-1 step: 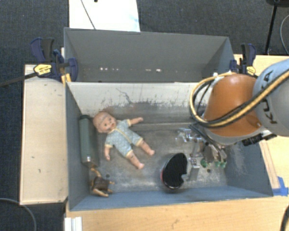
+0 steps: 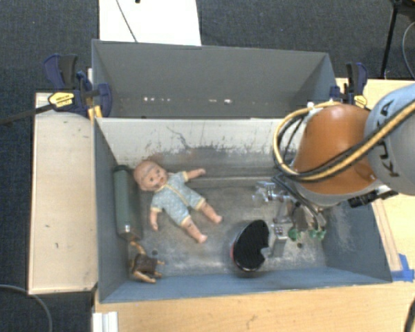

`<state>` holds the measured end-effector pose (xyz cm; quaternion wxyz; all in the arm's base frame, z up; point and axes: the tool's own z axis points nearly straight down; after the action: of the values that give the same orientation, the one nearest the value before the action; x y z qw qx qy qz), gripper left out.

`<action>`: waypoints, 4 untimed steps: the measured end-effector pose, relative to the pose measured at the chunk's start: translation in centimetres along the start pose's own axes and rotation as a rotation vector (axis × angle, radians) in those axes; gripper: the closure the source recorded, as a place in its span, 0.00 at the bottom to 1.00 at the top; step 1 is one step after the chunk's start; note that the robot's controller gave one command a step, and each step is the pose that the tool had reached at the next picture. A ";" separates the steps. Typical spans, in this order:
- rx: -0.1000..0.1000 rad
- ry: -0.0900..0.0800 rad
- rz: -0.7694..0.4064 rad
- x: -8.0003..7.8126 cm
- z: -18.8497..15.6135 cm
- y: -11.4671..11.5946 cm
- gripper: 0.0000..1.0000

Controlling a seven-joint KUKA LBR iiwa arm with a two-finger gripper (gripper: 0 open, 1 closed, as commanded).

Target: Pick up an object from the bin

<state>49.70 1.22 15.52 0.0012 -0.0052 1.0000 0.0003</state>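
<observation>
Claw (image 2: 275, 239) is positioned just right of the black disc (image 2: 250, 246) at the bin's (image 2: 194, 81) front; doll (image 2: 176, 199) lies well left. Claw state cannot be determined.

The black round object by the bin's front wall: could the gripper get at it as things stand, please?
Probably yes: the gripper hangs beside the black round object, nothing lies on it, and the doll lies apart to its left. The bin's front wall might cramp the approach.
</observation>
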 end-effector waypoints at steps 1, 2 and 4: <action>0.001 -0.005 -0.292 0.7 4.8 -0.3 0.00; -0.001 0.003 -0.463 1.2 4.5 -0.3 0.00; 0.000 -0.003 -0.666 1.3 8.7 -0.9 0.00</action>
<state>48.41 0.36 6.85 0.0028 -0.3316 0.9434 -0.0001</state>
